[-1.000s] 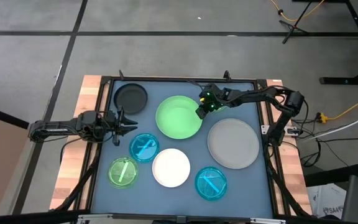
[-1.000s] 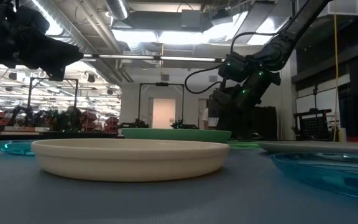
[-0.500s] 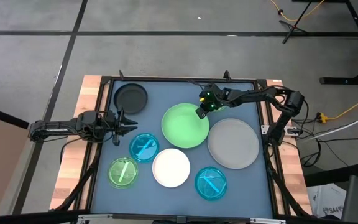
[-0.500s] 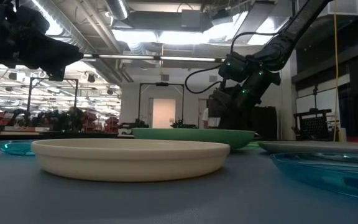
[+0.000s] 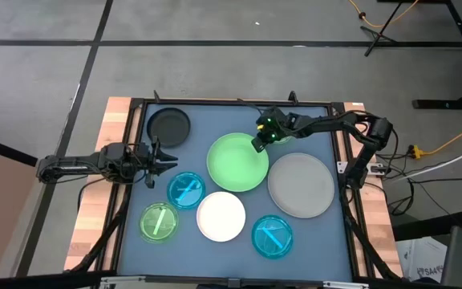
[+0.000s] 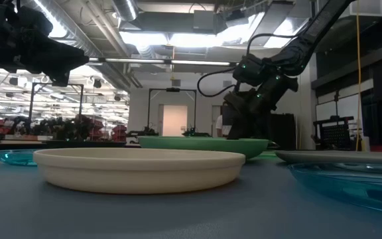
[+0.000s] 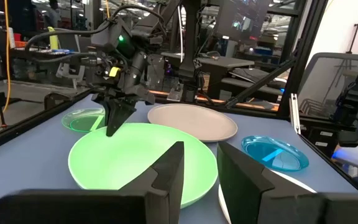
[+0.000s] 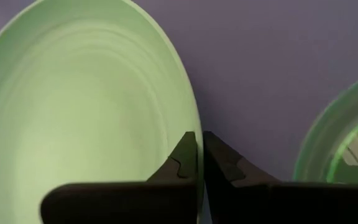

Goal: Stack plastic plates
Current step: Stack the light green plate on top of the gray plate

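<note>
Blue-grey tabletop (image 5: pixel 239 120) — right end effector (image 5: pixel 257 144) low, clenched on light green plate (image 5: pixel 237 163) rim — left end effector (image 5: pixel 160 156) hovering, released

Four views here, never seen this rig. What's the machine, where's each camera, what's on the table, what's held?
Two dark robot arms work at one table. One picture looks straight down, one sits at table-top height, and one rides on each wrist. From above, the right gripper is shut on the rim of the large light green plate, beside the grey plate. Its own wrist camera shows the fingers pinching that rim. The left gripper waits open at the table's left edge, holding nothing. Also lying there: a black plate, a white plate, two small blue plates, and a small green plate. A second small green one is partly hidden by the right gripper in the view from above.
</note>
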